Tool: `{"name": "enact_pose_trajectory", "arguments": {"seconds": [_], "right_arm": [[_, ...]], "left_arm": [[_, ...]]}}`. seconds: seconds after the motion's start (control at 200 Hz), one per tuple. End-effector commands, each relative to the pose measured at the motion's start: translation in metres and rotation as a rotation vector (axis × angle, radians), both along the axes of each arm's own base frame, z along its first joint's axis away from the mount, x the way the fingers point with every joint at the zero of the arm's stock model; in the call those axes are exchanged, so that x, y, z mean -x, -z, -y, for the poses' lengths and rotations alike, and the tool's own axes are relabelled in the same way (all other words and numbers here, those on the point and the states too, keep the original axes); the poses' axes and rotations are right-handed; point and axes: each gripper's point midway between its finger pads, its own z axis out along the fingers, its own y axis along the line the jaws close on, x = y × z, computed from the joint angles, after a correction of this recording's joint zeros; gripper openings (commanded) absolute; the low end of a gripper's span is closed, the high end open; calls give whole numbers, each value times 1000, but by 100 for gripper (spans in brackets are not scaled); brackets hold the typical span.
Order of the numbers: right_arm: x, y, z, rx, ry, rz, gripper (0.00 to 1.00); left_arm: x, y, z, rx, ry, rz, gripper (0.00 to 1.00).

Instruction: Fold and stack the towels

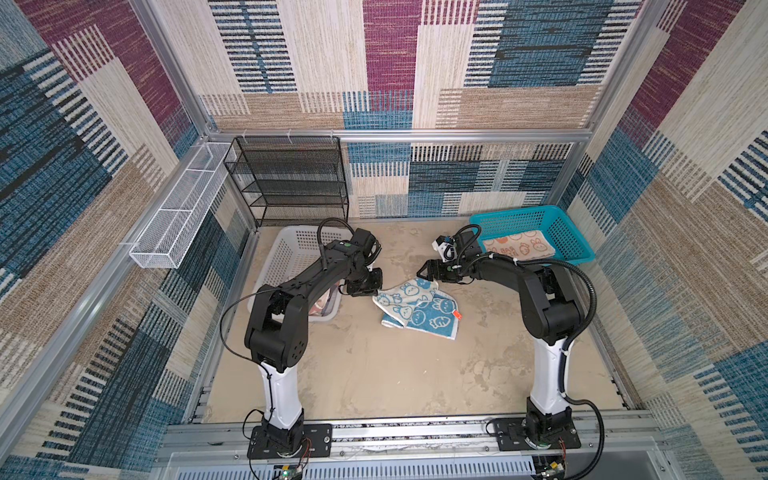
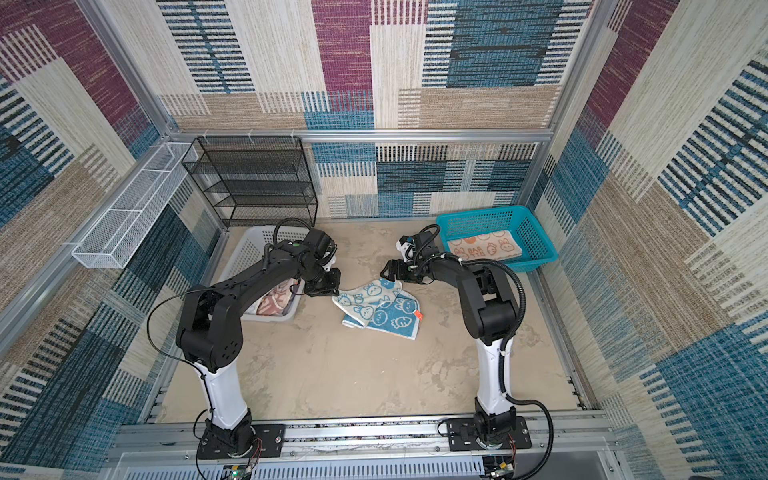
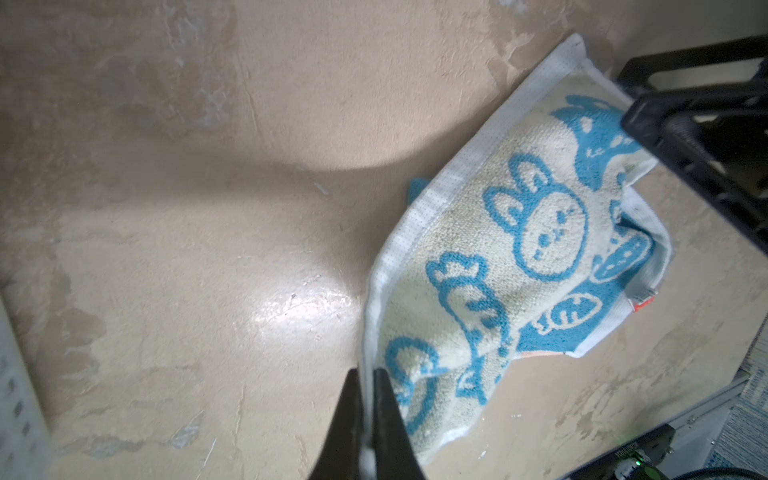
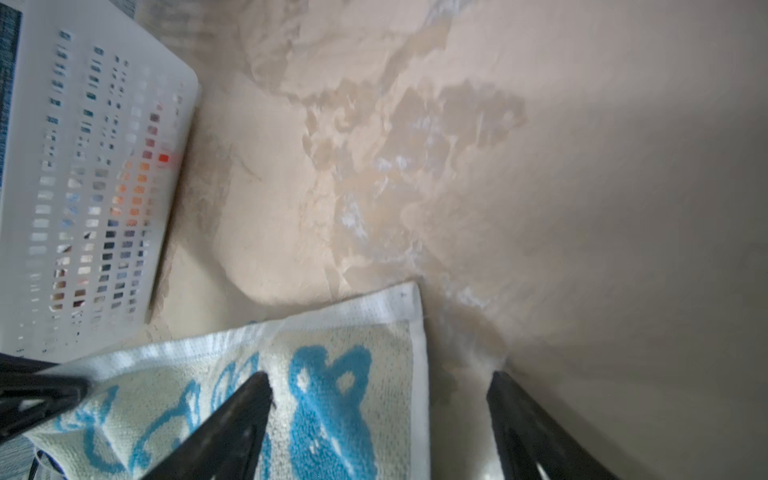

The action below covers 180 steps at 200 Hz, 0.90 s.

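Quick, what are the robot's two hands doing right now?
Left gripper: shut, pinching the blue-and-white towel by its white edge.
Right gripper: open, jaws apart over the same towel's corner, holding nothing.

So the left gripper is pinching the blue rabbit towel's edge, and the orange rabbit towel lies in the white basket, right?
One slip: the orange rabbit towel lies in the teal basket, as both top views show. The left gripper is indeed shut on the edge of the blue rabbit towel.
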Motion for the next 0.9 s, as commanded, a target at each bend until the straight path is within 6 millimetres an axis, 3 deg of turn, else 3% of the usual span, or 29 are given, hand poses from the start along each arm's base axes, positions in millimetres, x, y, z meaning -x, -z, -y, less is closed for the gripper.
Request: {"name": "enact_pose_trajectory", "arguments": {"seconds": [0.0,0.11,0.29,0.391,0.491,0.616,0.716,0.781,0.846,0.896], "right_arm": [[12,1,-11,-36,-29,-25,73],[18,-12,-15,-78,-36,0,52],[26,-54,-11,-56,-13,118,40],[45,-70,-9,-49,-13,156,34],[72,-63,-8,-27,-26,134,33],[108,-36,-10,0,-48,73,29],[127,-12,-6,31,-33,10,29],[131,-5,-2,39,-22,-7,32],[128,-10,0,48,-10,16,34],[120,-21,0,51,-1,42,46]], "left_arm": [[-2,2,-1,-4,6,-1,0],[-2,2,1,5,4,-2,0],[-1,1,0,5,5,3,0],[-2,0,-1,-3,7,14,0],[-5,-1,-1,-3,6,15,0],[-9,-6,1,4,10,25,0],[-11,-9,0,-5,14,31,0],[-10,-11,-2,-10,16,37,0],[-10,-13,-2,-10,19,42,0],[-9,-14,-2,-10,24,43,0]]}}
